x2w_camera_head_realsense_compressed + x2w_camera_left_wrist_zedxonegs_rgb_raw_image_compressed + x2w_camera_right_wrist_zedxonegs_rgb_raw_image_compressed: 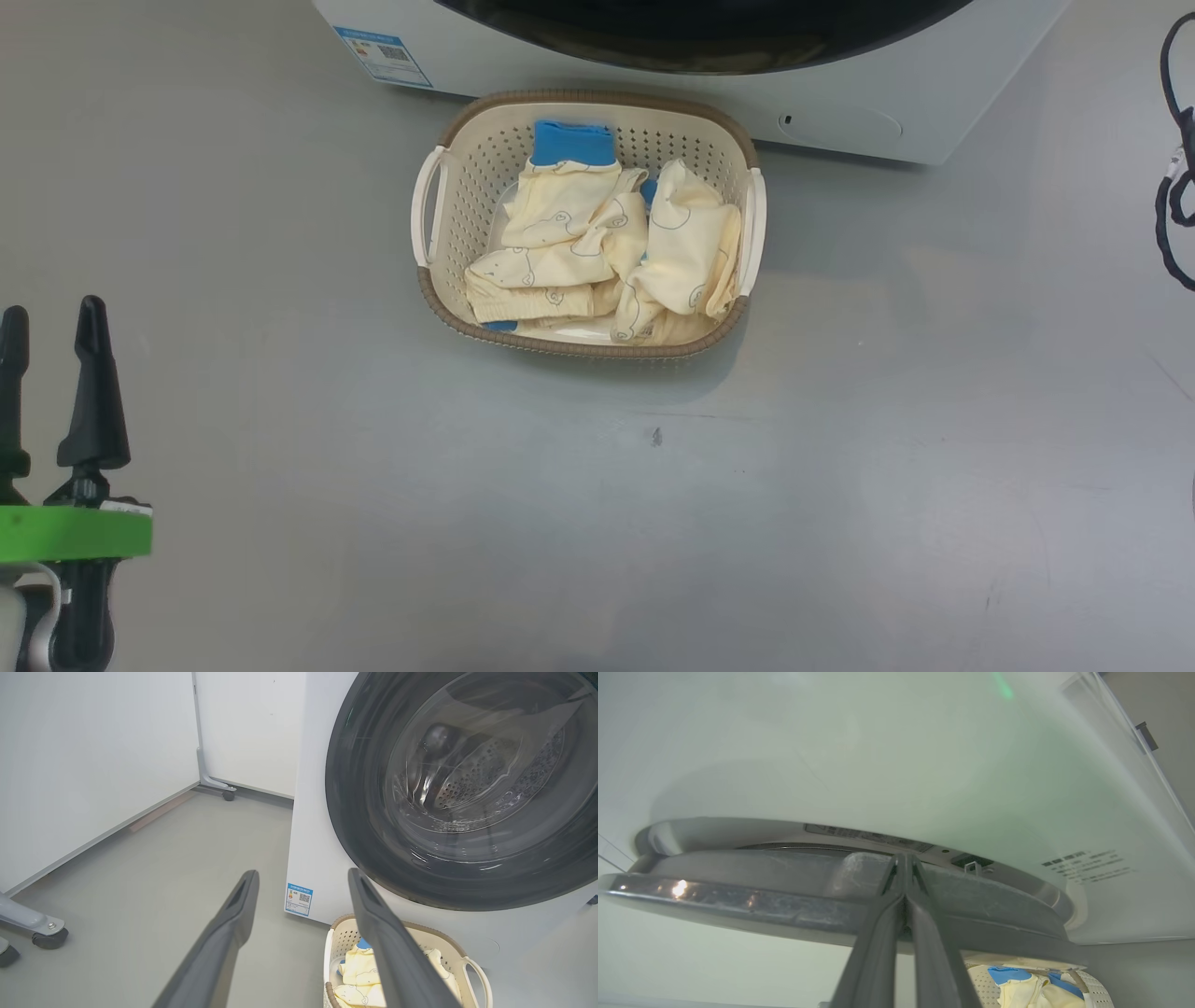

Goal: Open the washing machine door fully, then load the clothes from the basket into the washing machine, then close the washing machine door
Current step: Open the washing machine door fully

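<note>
1. the washing machine stands at the top of the head view, white, with a blue label low on its left front corner.
2. the washing machine door has a wide black rim. the holed steel drum shows through its clear glass middle.
3. the right wrist view shows the door edge-on, with a narrow gap between it and the machine's front. it is at most a crack ajar, not swung wide.
4. the right pincer is closed, its two fingers pressed together with nothing between them. the tips sit right at the door's edge, but i cannot tell whether they touch it.
5. the left pincer is open and holds nothing. it is at the lower left of the head view, over the grey floor and well apart from the basket. a green band wraps its base.
6. in its own wrist view the left pincer's spread fingers point toward the machine's labelled corner.
7. the basket stands on the floor just in front of the machine, below the door, with a loop handle on each side.
8. the clothes lie in the basket in a crumpled pale yellow heap, with a blue cuff at the end nearest the machine.
9. a dark cable hangs at the right edge of the head view.
</note>
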You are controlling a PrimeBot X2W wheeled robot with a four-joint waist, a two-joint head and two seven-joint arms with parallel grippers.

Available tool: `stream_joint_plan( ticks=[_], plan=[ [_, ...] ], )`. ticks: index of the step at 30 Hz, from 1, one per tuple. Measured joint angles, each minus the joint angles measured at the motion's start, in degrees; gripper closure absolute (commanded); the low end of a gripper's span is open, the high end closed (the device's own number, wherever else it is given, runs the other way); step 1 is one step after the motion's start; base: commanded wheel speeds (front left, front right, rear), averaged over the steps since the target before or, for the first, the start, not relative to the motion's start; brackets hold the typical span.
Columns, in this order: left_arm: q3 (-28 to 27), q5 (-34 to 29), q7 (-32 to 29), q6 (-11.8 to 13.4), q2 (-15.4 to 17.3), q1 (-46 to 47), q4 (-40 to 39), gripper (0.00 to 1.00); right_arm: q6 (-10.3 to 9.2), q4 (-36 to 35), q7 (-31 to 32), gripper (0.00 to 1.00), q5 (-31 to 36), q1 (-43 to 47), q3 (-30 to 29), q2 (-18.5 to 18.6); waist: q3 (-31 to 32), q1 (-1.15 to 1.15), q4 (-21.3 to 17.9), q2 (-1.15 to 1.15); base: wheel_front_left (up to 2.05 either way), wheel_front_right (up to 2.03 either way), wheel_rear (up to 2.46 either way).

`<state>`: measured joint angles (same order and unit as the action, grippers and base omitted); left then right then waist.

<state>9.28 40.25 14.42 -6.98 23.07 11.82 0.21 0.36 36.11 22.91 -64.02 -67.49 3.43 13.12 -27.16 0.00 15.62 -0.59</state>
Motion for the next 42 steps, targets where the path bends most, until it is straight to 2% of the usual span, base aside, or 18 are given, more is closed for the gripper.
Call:
stream_joint_plan(
  ticks=[10, 16, 26, 34, 42],
  plan=[
    [-0.4, 0.2, 0.0, 0.0, -0.5, 1.0, 0.6, 0.00, 0.25, 1.6, 0.4, 1.00, 0.3, -1.2, 0.6, 0.3, -1.3, 0.00, 0.9, 0.00, 0.00, 0.00, 0.00],
    [-0.6, 0.2, 0.2, 0.0, -1.2, 1.5, 1.9, 0.00, 2.38, 3.9, 1.3, 1.00, -0.2, -0.6, 0.9, 0.3, -0.1, 0.00, 1.0, 0.00, 0.00, 0.00, 0.00],
    [-1.5, -0.5, 0.2, 0.0, -1.2, 1.2, 3.5, 0.00, 5.15, 6.1, 3.2, 1.00, -3.0, 4.9, 1.5, -1.6, 3.4, 0.00, 0.3, 0.00, 0.00, 0.00, 0.00],
    [-1.5, -1.1, 0.2, 0.0, -1.2, -0.6, 4.2, 0.00, 6.17, 7.8, 5.1, 1.00, -5.0, 10.0, 2.3, -3.8, 7.5, 0.00, -0.7, 0.00, 0.00, 0.00, 0.00],
    [-1.5, -2.1, 0.2, 0.0, -1.1, -2.3, 4.9, 0.00, 6.23, 7.9, 7.1, 1.00, -6.8, 13.8, 3.1, -4.8, 10.9, -0.01, -1.3, 0.00, 0.00, 0.00, 0.00]
  ],
)
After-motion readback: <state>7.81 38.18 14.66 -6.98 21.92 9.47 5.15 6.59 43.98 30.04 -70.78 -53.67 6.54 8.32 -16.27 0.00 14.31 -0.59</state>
